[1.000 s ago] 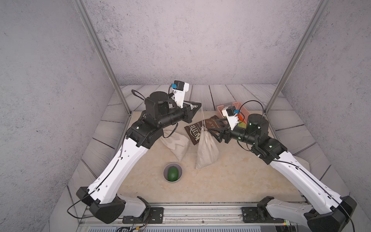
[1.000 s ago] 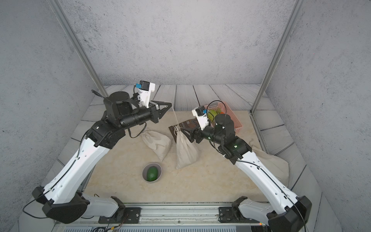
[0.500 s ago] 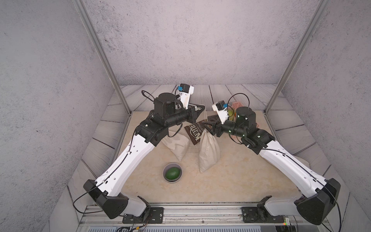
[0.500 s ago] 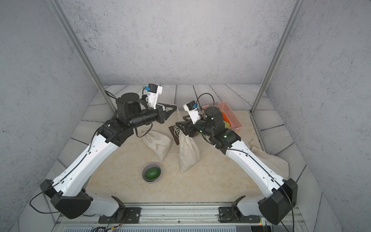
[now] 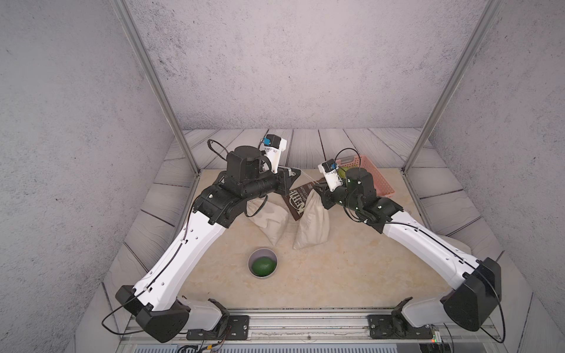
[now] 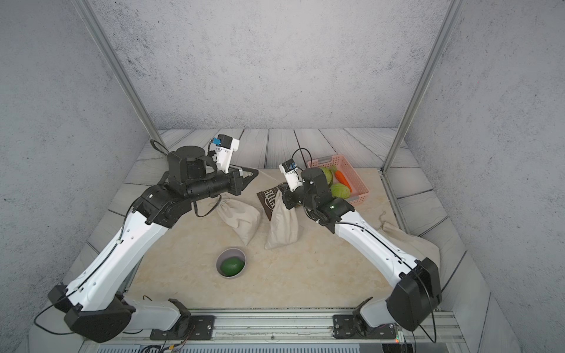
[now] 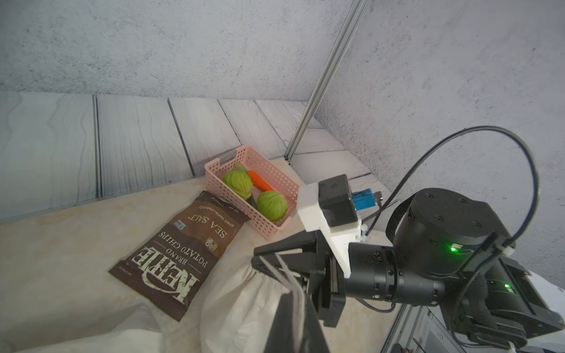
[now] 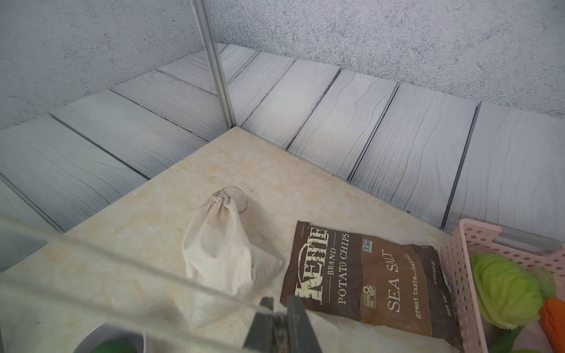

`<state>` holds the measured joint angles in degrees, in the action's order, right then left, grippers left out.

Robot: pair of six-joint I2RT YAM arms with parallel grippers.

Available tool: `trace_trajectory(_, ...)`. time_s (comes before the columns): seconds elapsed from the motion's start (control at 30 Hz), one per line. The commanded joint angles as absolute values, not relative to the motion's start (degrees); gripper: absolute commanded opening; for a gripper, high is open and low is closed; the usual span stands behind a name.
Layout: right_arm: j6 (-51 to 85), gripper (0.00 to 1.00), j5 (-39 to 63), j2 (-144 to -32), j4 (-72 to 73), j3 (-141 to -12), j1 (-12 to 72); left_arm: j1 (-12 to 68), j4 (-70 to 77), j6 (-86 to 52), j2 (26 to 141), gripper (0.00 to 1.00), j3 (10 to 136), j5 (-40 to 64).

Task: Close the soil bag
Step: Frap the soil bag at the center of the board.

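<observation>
Got the left gripper (image 5: 296, 175) pinched tight on the drawstring (image 5: 308, 177) (taut line), right gripper (image 5: 319, 190) clamped on the soil bag (image 5: 312, 220) neck, both reaching in toward each other.

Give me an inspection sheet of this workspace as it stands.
Surface: beige table, no spills seen.
Job's things: soil bag stands neck up; drawstring runs taut from its neck to the left claw.
Clutter: second cloth bag, third sack beneath the right arm, chip bag, pink basket of vegetables, bowl holding a green fruit.
Grippers: left claw shut on the drawstring; right claw closed on the soil bag's neck.
Cables: black loop hangs from the left arm over the second cloth bag.
Surroundings: grey walls, metal frame posts.
</observation>
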<state>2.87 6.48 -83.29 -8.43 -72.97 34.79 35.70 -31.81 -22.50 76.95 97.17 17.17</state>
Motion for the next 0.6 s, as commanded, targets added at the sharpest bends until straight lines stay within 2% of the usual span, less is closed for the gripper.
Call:
trace_trajectory(0.0,3.0,0.15,-8.6,-91.2,-22.4,-66.1,31.9,34.2,-18.6,-21.4,68.7,0.00,102.3,16.3)
trace_trajectory(0.13,3.1,0.15,-9.2,-93.9,-21.6,-65.2,31.1,32.6,-19.4,-22.1,68.0,0.00,101.3,15.5)
trace_trajectory(0.27,1.7,0.18,-1.0,-89.8,-18.9,-64.6,31.1,32.1,-18.8,-22.9,70.5,0.00,97.7,15.8)
trace_trajectory(0.37,1.0,0.25,6.7,-85.5,-17.9,-67.1,31.3,32.1,-17.0,-25.5,75.1,0.00,95.4,19.8)
trace_trajectory(0.57,1.4,0.42,13.7,-79.7,-14.8,-71.1,32.7,32.7,-14.9,-28.2,79.5,0.00,95.2,23.5)
